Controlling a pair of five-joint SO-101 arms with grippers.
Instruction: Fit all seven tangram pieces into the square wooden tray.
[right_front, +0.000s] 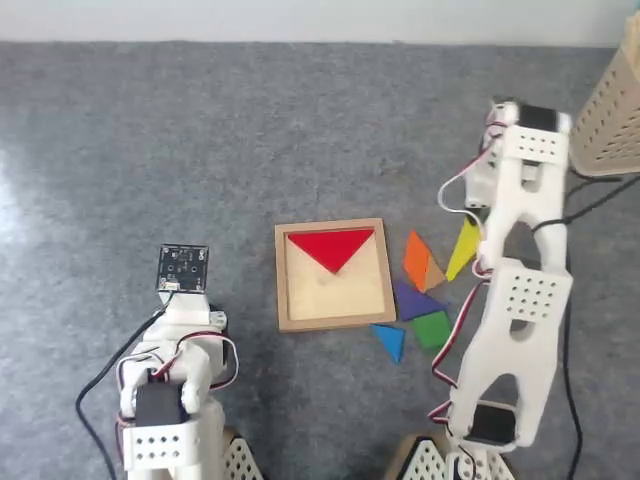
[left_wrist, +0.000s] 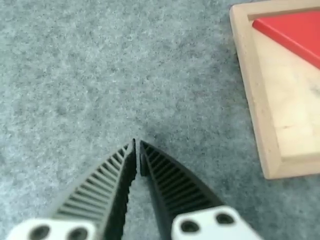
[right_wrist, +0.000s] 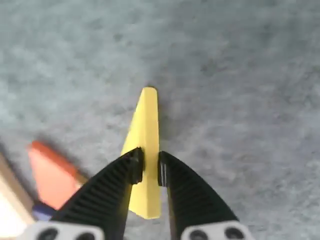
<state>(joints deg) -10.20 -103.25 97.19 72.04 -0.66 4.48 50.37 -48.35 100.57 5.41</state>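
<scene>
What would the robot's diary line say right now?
right gripper: shut on yellow piece | left gripper: shut, empty | tray: red triangle in

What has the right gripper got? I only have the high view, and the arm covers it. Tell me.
Observer: The right gripper is shut on the yellow piece, which pokes out past its fingertips.
Operator: Now report the left gripper.
Observer: The left gripper is shut on nothing, over grey carpet beside the wooden tray.
</scene>
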